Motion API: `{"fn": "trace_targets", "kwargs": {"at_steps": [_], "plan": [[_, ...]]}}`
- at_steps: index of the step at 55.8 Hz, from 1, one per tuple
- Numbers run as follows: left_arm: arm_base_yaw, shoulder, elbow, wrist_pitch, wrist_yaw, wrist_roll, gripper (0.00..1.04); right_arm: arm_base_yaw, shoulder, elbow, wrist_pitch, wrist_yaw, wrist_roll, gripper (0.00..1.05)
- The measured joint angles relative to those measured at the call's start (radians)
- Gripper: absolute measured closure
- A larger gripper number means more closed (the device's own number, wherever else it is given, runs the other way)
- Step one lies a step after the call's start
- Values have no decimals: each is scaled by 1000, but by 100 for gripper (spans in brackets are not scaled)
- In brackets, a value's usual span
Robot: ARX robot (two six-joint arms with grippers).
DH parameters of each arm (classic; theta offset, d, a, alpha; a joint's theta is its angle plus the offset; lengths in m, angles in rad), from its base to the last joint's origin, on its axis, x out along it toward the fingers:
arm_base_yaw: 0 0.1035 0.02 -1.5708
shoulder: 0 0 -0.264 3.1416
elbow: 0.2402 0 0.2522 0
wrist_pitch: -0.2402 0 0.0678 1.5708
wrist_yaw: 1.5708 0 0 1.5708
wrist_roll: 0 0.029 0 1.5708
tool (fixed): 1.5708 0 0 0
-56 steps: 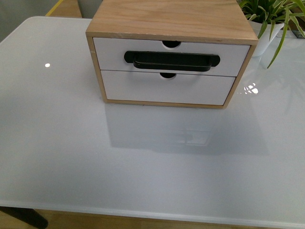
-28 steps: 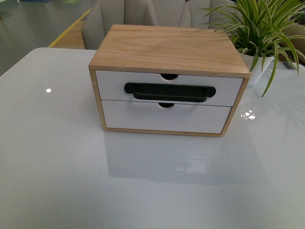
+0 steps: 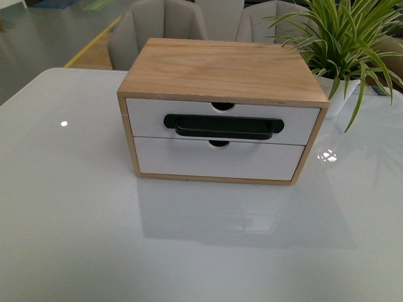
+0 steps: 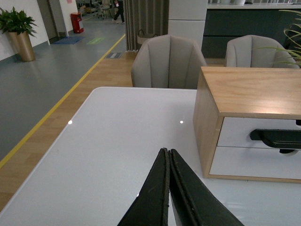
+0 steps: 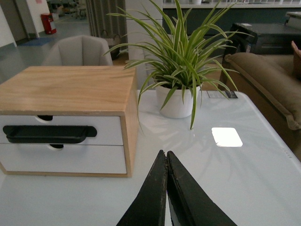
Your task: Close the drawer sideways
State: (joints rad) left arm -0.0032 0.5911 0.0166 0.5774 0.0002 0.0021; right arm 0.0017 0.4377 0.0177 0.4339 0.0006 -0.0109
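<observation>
A: White glossy table (image 3: 75, 207) spans the whole front view. Wooden cabinet (image 3: 220, 63) sits mid-table, toward the far side, its face turned to the robot. Potted plant (image 3: 340, 44) stands just beside its right far corner.

B: Where's the drawer?

A: The drawer (image 3: 221, 121) is the upper slot, white front, long black bar handle (image 3: 223, 126), notch in the top edge. It looks flush with the cabinet frame, level with the plain lower drawer (image 3: 217, 158). I'd judge it closed or very nearly so.

B: Arms?

A: Neither shows in the front view. Wrist views only. Left gripper (image 4: 168, 160) has its fingers pressed together, holding nothing. Right gripper (image 5: 165, 162) is the same, pinched closed and empty.

B: Geometry for the push?

A: Drawer front runs left-right; travel axis is near-far, into the cabinet. From the left gripper the front lies ahead and to the right; from the right gripper, ahead and to the left. Both hang over the near table, clear of the cabinet. I can't tell which is nearer. If any gap remains, a straight push away from the robot on the white face should seat it.
</observation>
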Motion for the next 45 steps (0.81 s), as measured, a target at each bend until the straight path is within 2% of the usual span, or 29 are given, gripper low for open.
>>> {"fn": "trace_targets", "kwargs": {"at_steps": [21,33,38,45], "plan": [[0,-278,0,-263,0,0,103,0,-209,0,-204,0,0,103],[0,-351,0,-336,0,0,103,0,-266,0,-262,0,0,103],[0,-376,0,-361,0,0,103,0,-385,0,-412,2,0,103],[0,-409,0,-392,0,0,103,0,-429,0,-431,1,0,103]]}}
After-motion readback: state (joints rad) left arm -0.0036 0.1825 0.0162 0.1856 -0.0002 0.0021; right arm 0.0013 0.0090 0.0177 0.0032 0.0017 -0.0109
